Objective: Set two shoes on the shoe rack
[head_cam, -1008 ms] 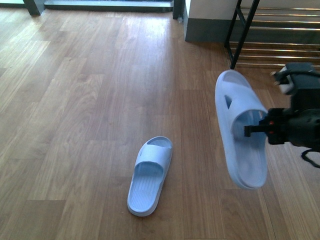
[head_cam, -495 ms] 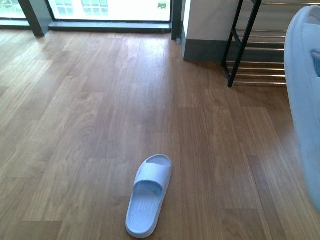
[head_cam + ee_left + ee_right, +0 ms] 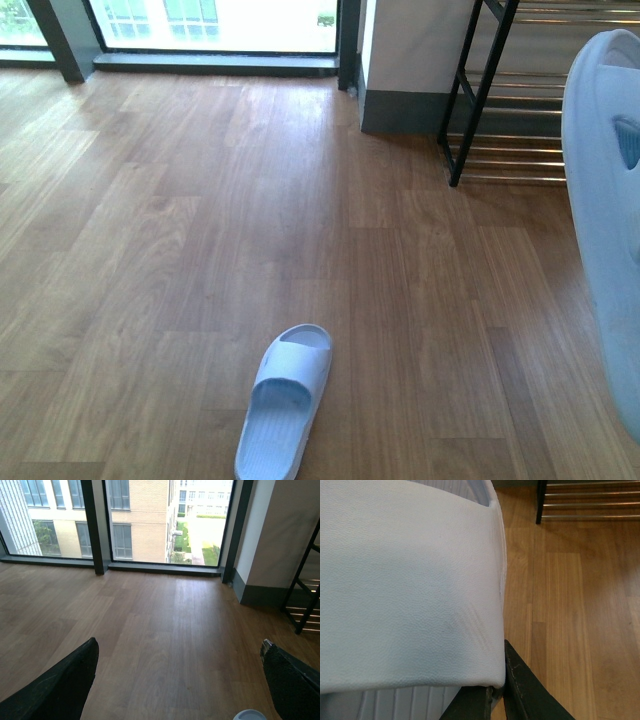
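Now the floor [image 3: 180, 250] has slid back a little under the robot, and the rack [image 3: 520, 100] looks nearer than before. I think the robot is carrying a shoe to it. One slide [image 3: 605, 200] hangs up in the air on the right, near the rack but not on it. The second slide [image 3: 283, 400] lies on the floor, well apart. The right claw [image 3: 495, 695] pinches the lifted slide. The left claw [image 3: 180, 680] is spread wide and holds nothing.

I take this for a lived-in apartment: a wood-plank floor [image 3: 150, 250], a shoe rack [image 3: 483, 92] at the front view's upper right and a slide [image 3: 283, 400] lying at its bottom edge. Across the top of the left wrist view, dark-framed floor-length windows [image 3: 60, 520] look down on brick buildings [image 3: 145, 510].
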### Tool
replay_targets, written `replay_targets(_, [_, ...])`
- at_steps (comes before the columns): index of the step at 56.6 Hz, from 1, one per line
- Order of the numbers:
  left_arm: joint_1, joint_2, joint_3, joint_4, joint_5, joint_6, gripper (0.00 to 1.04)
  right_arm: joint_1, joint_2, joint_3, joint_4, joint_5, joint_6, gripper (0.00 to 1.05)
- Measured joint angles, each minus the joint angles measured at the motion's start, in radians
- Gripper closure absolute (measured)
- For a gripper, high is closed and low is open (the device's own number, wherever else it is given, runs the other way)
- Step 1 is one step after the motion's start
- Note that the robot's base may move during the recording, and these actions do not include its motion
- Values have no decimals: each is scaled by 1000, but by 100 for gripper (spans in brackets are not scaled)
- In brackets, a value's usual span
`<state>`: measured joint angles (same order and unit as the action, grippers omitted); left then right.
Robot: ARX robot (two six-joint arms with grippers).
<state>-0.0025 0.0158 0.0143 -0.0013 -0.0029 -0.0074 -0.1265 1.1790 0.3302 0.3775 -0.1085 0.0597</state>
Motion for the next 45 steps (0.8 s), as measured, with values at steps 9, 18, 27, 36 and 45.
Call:
replay_targets(9, [0, 0, 0, 0, 0, 0, 9, 0, -2, 0, 0, 3, 0, 103])
replay_targets(18, [0, 0, 0, 0, 0, 0, 9, 0, -2, 0, 0, 3, 0, 103])
replay_targets(27, [0, 0, 0, 0, 4, 0, 9, -6, 1, 0, -2, 9, 0, 103])
replay_targets(36, [0, 0, 0, 0, 3, 0, 9, -5, 0, 0, -2, 6, 0, 103])
replay_targets(45, [0, 0, 0, 0, 3, 0, 9, -5, -1, 0, -2, 2, 0, 103])
